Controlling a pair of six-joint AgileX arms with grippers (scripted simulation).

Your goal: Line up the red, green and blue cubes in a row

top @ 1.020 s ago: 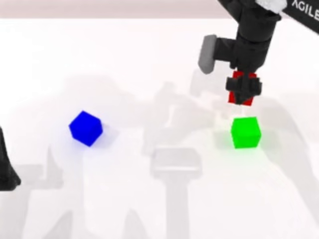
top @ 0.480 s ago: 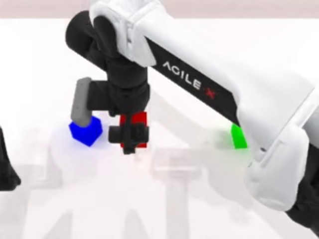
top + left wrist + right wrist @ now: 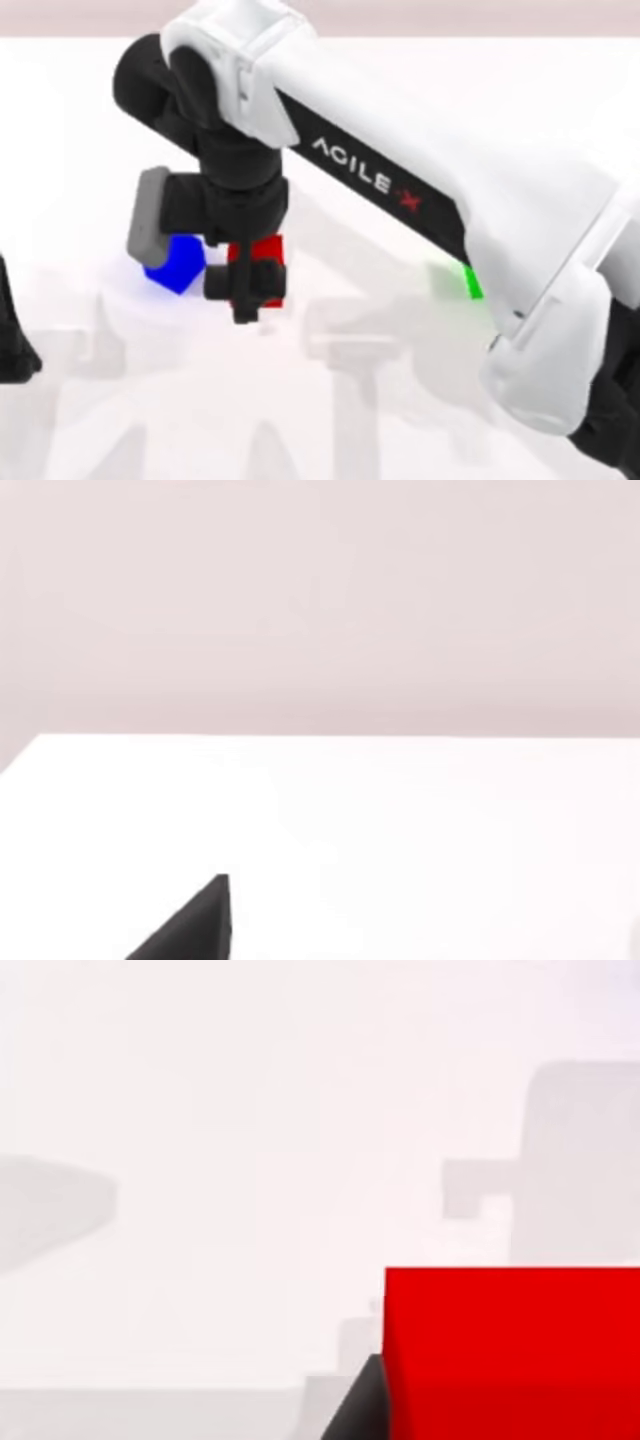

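My right gripper [image 3: 250,285] has reached across to the table's left half and is shut on the red cube [image 3: 268,252]. The red cube fills the lower corner of the right wrist view [image 3: 510,1350], with one dark fingertip [image 3: 365,1408] against its side. The blue cube [image 3: 178,268] sits just left of the red one, partly covered by the grey wrist camera block [image 3: 150,215]. Whether the two cubes touch is hidden. Only a sliver of the green cube [image 3: 471,283] shows at the right, under the white forearm. My left arm [image 3: 12,340] is parked at the left edge.
The right arm's white forearm [image 3: 480,230] spans the table diagonally from the front right and covers much of it. The left wrist view shows bare white table with one dark fingertip [image 3: 195,925] far to one side, and the table's far edge [image 3: 330,736].
The right arm carried the red cube from the back right, behind the green cube, across to beside the blue cube. In the last half second it shifted slightly left and forward.
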